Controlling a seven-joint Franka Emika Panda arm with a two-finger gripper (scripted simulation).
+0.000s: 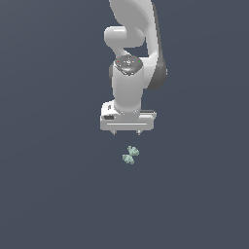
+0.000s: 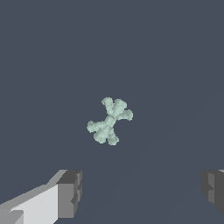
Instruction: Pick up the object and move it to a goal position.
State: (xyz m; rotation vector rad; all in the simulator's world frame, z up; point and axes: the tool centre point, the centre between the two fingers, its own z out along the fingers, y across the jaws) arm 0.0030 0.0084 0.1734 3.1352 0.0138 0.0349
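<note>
The object (image 1: 130, 155) is a tiny pale mint-green lumpy thing with several lobes, lying on the flat dark grey surface. In the wrist view the object (image 2: 109, 120) sits in the middle of the picture. My white gripper (image 1: 126, 133) hangs pointing down, and the object shows just below it in the exterior view. Its jaws stand wide apart and hold nothing. In the wrist view one dark fingertip (image 2: 70, 192) shows at one side and the other at the far side, with the gripper's midpoint (image 2: 142, 192) between them, apart from the object.
The white robot arm (image 1: 133, 53) rises behind the gripper. The dark grey surface (image 1: 58, 185) spreads all around with nothing else on it that shows.
</note>
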